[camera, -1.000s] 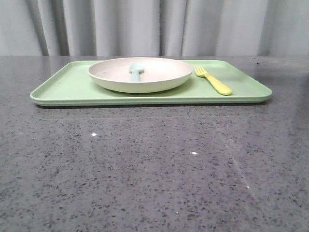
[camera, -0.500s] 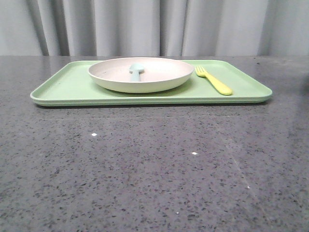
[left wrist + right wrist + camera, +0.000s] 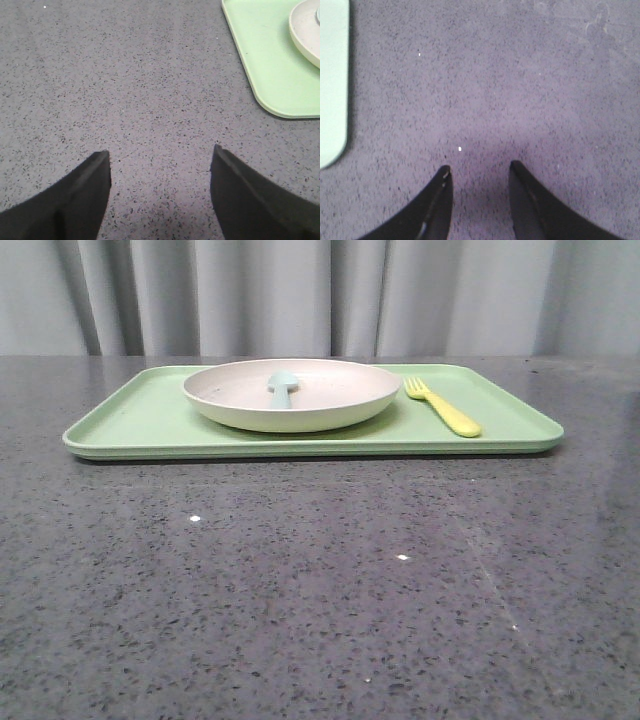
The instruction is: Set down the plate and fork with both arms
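Grey curtains [image 3: 300, 295] hang behind the dark speckled table [image 3: 320, 590] you are working over. On it, toward the far edge, lies a light-green tray [image 3: 130, 420]. The plate [image 3: 291, 395] sits on the tray, a little left of its centre, with a pale blue-green spoon [image 3: 283, 387] lying in it. The fork [image 3: 442, 406] lies on the tray just to the right of the plate, tines pointing away from you, apart from the plate's rim. Your left claw [image 3: 160, 172] hovers spread wide over bare table, near the tray's corner, holding nothing. Your right claw [image 3: 480, 175] is also parted and empty, over bare table beside the tray's other end. Neither arm shows in the front view.
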